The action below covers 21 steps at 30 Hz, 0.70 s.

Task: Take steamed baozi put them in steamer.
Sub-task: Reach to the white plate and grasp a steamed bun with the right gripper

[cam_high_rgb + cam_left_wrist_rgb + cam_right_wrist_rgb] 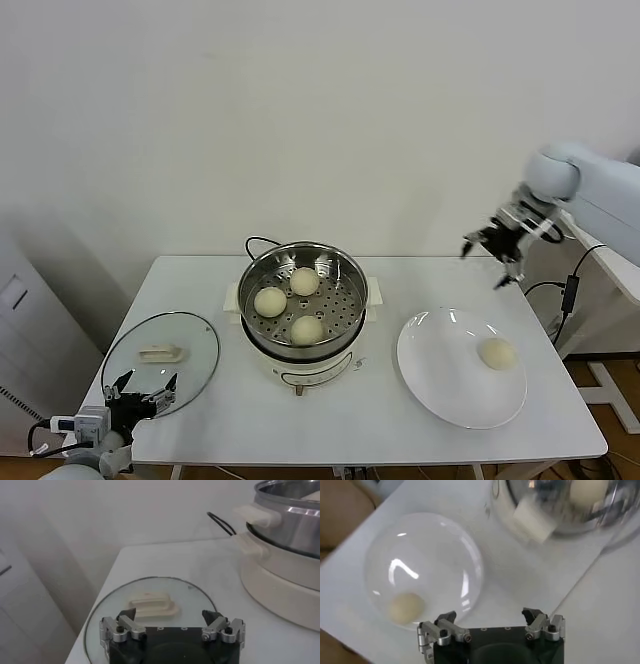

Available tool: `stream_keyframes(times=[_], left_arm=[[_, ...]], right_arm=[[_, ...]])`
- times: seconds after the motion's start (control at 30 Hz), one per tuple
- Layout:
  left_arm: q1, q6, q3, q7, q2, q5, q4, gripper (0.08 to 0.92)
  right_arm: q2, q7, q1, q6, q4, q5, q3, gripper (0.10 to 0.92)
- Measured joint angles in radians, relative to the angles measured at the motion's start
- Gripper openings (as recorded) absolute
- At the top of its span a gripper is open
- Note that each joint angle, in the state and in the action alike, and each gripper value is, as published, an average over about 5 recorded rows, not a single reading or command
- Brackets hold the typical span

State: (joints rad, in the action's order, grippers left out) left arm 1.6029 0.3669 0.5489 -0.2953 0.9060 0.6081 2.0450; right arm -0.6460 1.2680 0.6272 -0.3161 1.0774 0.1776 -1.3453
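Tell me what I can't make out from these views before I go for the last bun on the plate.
- Steamer: left wrist view cuts it at the edge, so only part of one baozi shows there; right wrist view blurs its inside.
- Steamer base: front markings too small in the head view.
- Last baozi: its underside rests hidden on the plate.
- Left gripper, open, is low by the glass lid; its arm is cut off.
- Right gripper, open, is above the table's far right edge.
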Motion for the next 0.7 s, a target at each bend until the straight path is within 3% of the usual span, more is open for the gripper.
stream_keyframes(times=[0.3, 0.7], left_arm=[[-0.001, 0.001, 0.001, -0.001, 0.001, 0.000, 0.002, 0.823], [0.000, 0.001, 0.001, -0.001, 0.000, 0.000, 0.000, 0.823]], right_arm=[[0.085, -0.036, -0.118, 0.076, -0.014, -0.006, 0.033, 0.823], [0.087, -0.107, -0.327, 0.103, -0.063, -0.051, 0.167, 0.823]])
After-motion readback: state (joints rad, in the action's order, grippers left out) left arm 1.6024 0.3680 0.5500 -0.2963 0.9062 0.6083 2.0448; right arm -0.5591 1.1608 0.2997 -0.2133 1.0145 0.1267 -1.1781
